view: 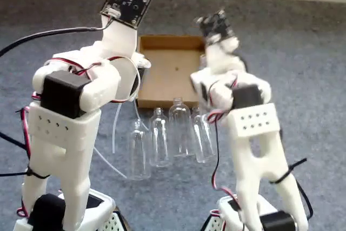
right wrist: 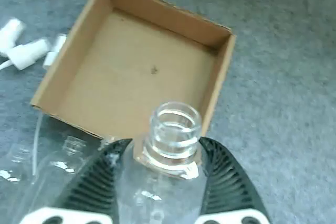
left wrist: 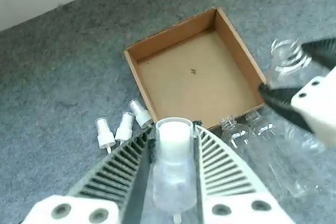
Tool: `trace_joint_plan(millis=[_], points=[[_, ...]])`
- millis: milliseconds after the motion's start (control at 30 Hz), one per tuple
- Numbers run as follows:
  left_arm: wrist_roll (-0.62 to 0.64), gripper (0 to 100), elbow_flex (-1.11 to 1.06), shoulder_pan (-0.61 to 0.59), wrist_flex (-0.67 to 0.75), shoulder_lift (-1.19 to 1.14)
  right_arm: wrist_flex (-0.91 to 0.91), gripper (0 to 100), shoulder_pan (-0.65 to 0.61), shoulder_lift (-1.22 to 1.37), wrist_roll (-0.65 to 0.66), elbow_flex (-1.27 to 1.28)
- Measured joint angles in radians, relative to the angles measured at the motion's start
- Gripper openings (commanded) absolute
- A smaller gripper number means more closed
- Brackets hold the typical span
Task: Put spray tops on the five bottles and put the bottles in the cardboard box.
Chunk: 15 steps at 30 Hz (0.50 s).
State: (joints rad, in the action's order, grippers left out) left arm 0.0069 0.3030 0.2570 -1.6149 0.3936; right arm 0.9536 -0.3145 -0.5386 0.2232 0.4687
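Currently, one bottle (right wrist: 170,124) and one spray top (left wrist: 173,148) are gripped near the cardboard box (view: 172,74).
The box is seen lying open side up on a grey surface (view: 303,52). A row of clear bottles (view: 159,136) is laid flat and uncapped at its 6 o'clock in the high view. The right gripper (right wrist: 167,148) is clamped around the held bottle's shoulder, with the neck up and uncapped. The left gripper (left wrist: 173,132) is closed on the spray top. Three loose spray tops (left wrist: 122,127) are laid just beside a box corner.
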Motion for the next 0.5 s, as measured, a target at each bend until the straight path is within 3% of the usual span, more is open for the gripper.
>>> trace_joint_plan(millis=[200, 500], points=[[0.002, 0, 0.003, 0.006, 0.173, 0.052, -0.178, 0.3, -0.080, -0.203, -0.051, 0.333], [0.002, 0, -0.009, 0.051, 0.600, -0.008, -0.290, 0.3, -0.138, -0.468, -0.057, 0.577]])
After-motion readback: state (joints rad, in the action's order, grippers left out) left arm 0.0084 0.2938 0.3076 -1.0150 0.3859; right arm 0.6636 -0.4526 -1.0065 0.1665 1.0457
